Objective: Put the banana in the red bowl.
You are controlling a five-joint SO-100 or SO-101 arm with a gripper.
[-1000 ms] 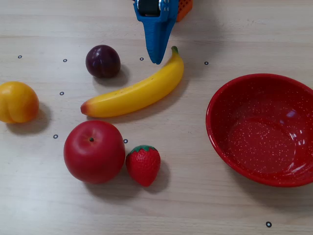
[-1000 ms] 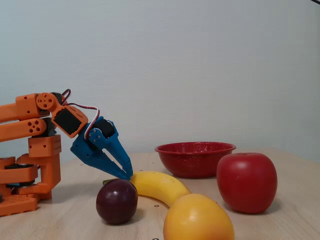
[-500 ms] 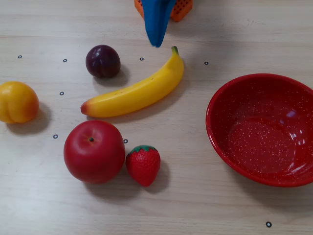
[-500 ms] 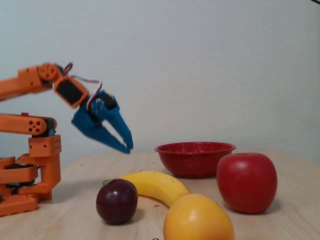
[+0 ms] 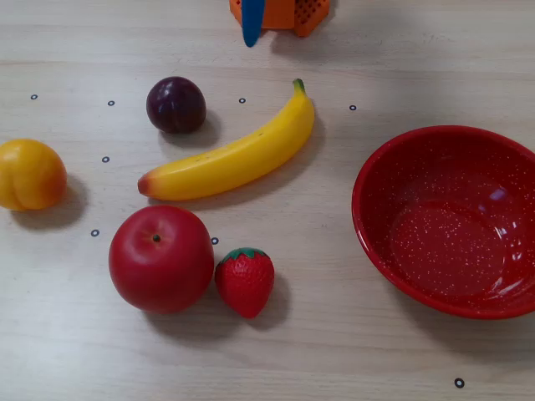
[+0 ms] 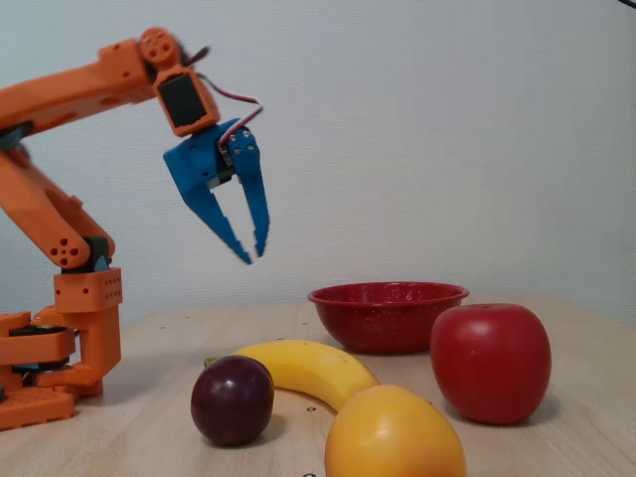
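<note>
One banana [image 5: 234,156], one red bowl [image 5: 376,242], one apple [image 5: 160,258], one strawberry [image 5: 246,280], one plum [image 5: 175,104], one orange-yellow fruit [image 5: 30,174].

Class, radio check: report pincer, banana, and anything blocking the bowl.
Pincer raised, slightly open, empty. Banana on table, untouched. Red bowl empty, path clear.

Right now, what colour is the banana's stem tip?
Green, on the banana where it ends nearest the arm; clearest in the fixed view from above.

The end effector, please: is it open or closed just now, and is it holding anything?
End effector: slightly open and empty, raised in the air above the table; the banana lies untouched on the table.
</note>
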